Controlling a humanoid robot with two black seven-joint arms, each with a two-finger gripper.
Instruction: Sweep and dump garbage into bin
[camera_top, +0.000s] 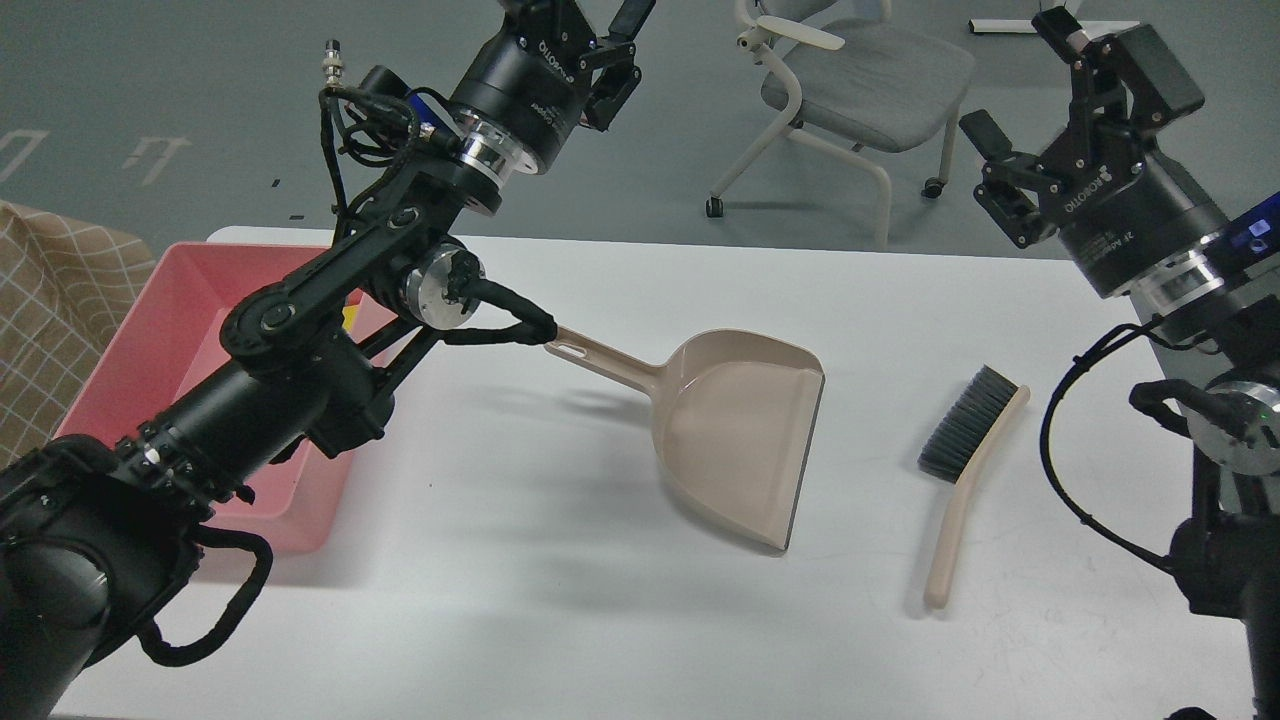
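The pink bin stands at the table's left edge, much of it behind my left arm. A sliver of the yellow chunk shows inside it by the right wall. The bread slice is hidden. My left gripper is raised high above the table's back edge, its jaws apart and empty, with the tips cut off by the top of the view. My right gripper is also raised high at the right, wide open and empty.
A beige dustpan lies mid-table with its handle pointing toward the bin. A beige brush with dark bristles lies to its right. A grey chair stands behind the table. A checked cloth is at the far left.
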